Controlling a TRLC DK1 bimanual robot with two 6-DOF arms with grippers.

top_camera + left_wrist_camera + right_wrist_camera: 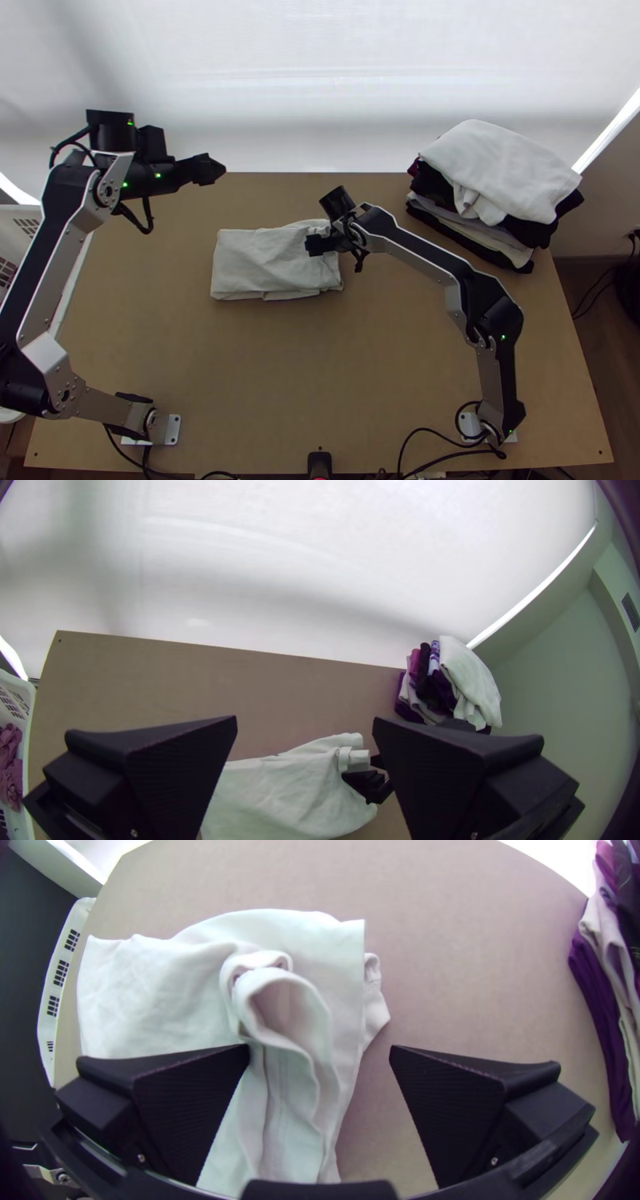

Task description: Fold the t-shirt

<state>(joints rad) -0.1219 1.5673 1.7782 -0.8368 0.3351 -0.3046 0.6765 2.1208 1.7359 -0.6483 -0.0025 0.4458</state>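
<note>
Both My Grippers Open, T-Shirt Folded Into a Bundle Under the Right One

My right gripper [314, 243] is open, its two black fingers well spread at one end of the white t-shirt [268, 260]. The shirt lies beneath it as a folded, roughly rectangular bundle, its longer part stretching away to the left of this hand. A loose loop of cloth curls up near my fingertips; one finger is over the fabric, the other beside it over the table [360, 384]. My left gripper [211, 170] is open too, raised beyond the shirt and apart from it, with nothing between its fingers. To the right of my right gripper, well apart, is a stack of clothes [496, 164]; left of my left gripper is a white basket [20, 211].
</note>
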